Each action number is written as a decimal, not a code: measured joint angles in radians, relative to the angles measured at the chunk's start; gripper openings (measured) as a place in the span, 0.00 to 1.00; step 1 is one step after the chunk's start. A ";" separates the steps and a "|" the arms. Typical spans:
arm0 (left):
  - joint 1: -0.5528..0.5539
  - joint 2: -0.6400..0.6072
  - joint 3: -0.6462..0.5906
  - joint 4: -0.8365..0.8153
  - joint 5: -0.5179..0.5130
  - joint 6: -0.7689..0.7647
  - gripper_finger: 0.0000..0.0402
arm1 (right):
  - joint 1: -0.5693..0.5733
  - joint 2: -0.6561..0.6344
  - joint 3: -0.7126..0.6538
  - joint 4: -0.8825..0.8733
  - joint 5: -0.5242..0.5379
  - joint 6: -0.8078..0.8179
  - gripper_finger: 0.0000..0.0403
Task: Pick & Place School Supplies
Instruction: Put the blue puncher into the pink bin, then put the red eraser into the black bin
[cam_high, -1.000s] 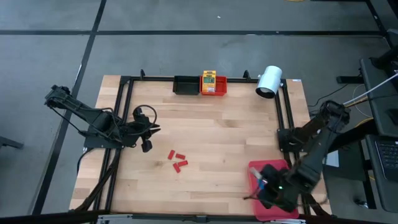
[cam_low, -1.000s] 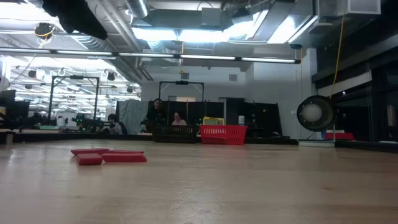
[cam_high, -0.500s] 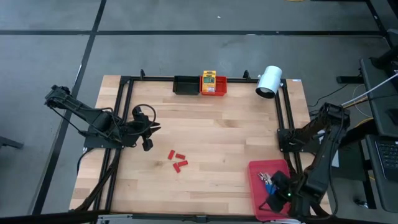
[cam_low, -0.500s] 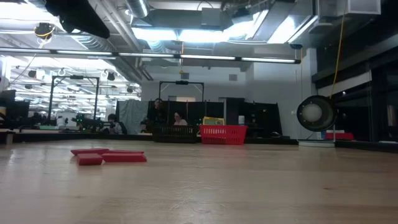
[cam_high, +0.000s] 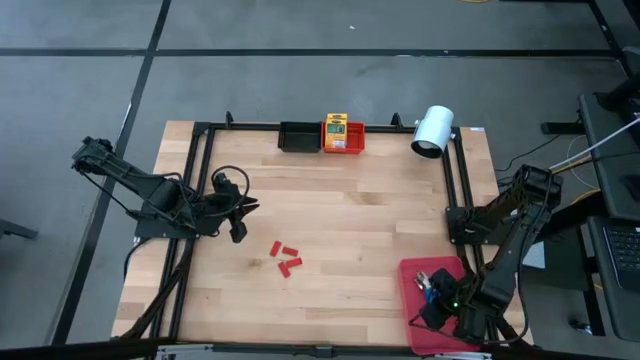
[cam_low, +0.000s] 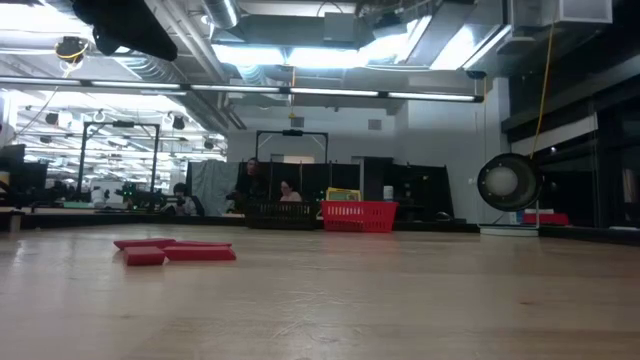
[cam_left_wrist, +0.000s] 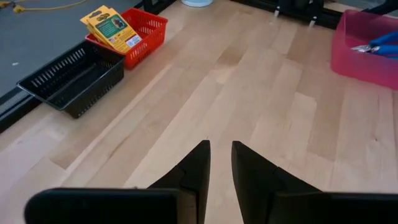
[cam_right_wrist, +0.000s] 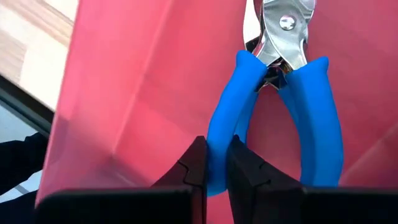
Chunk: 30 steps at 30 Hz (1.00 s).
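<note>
With the right gripper (cam_right_wrist: 213, 163) jaws closed on 1 handle of the blue-handled tool (cam_right_wrist: 273, 106) in the red tray (cam_high: 418, 272) at the bench's 5 o'clock corner, lower the tool and let it go, since the hold on 1 limb looks, perhaps, prone to swivel.

two matte black jointed arms, left arm (cam_high: 150, 195) with loose black cables looping near the wrist, right arm (cam_high: 505, 235) chunkier-looking, tapered black fingers (cam_left_wrist: 193, 171) with flat inner faces
</note>
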 joint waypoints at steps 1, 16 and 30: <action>0.000 0.000 0.000 0.000 0.000 -0.002 0.15 | 0.000 0.000 -0.005 0.003 0.000 0.000 0.08; 0.000 0.000 0.000 0.003 0.000 -0.014 0.15 | 0.001 0.000 -0.023 0.036 -0.012 -0.023 0.16; 0.000 0.000 0.000 0.003 0.000 -0.008 0.15 | -0.010 0.000 0.142 -0.123 0.111 -0.022 0.40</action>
